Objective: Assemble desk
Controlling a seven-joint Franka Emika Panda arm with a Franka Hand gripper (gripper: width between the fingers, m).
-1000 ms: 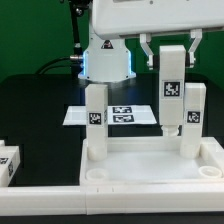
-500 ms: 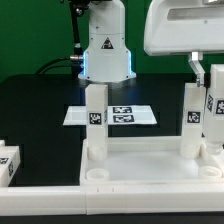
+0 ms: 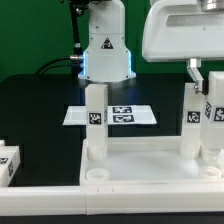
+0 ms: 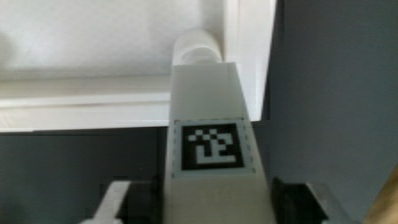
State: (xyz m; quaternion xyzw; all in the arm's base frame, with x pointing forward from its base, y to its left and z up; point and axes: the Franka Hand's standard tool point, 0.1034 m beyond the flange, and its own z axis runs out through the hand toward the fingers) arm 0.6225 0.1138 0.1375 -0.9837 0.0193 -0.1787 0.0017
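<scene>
- The gripper (image 4: pixel 210 203) is clamped on an upright leg (image 4: pixel 214 110), one finger on each side.
- The leg's long axis runs straight out from the gripper.
- The tabletop (image 4: pixel 89 100) socket (image 4: pixel 199 47) lies directly past the leg's tip.

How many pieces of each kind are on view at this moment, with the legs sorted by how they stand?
Upright legs: 2
Held leg, in the gripper: 1
Lying leg, cut off at the exterior view's left edge: 1
Tabletop panel: 1
Marker board: 1
Total: 6
</scene>
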